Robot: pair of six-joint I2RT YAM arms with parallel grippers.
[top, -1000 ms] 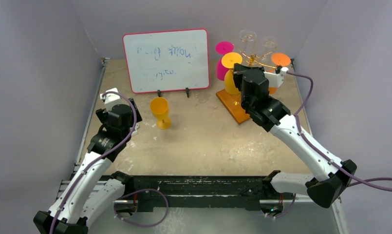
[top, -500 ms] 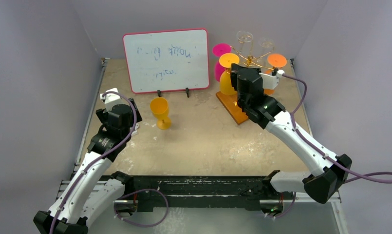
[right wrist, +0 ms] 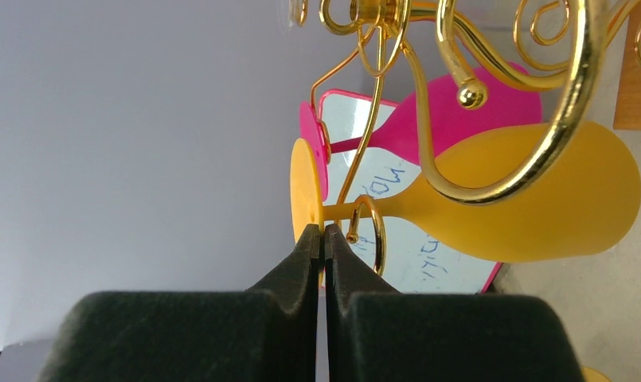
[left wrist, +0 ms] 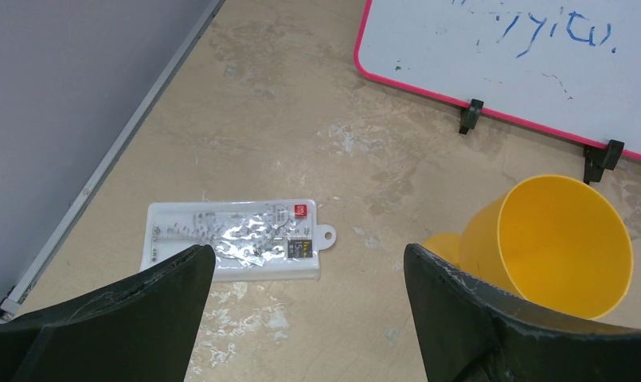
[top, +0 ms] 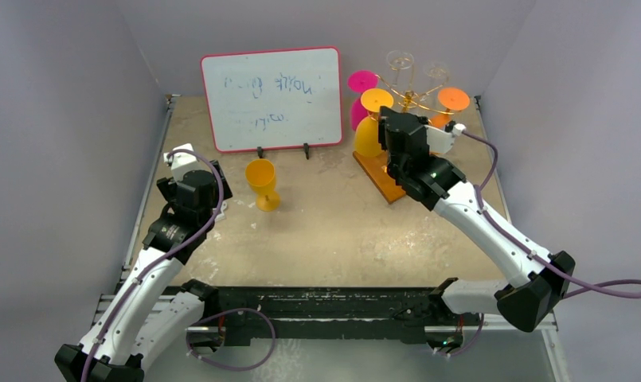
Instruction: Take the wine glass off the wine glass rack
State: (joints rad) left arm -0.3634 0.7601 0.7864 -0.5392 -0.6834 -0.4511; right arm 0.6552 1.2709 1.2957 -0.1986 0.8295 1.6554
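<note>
The gold wire rack with curled arms point(top: 413, 97) stands at the counter's point(top: 325, 231) 1 o'clock corner. An upside-down yellow plastic wine glass point(right wrist: 540, 207) hangs on its 9 o'clock side. The right tool point(right wrist: 323, 232) is closed, its tips right at that glass's stem beside the foot; whether they pinch it is unclear. The left tool point(left wrist: 309, 259), at 9 o'clock, gapes wide, holding nothing.

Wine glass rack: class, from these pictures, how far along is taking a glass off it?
Done: an upright yellow glass stands off the wine glass rack. In hand: the right gripper, shut, meets the stem of the hanging yellow glass. Remaining: sliding it free. The left gripper is open, empty.
</note>
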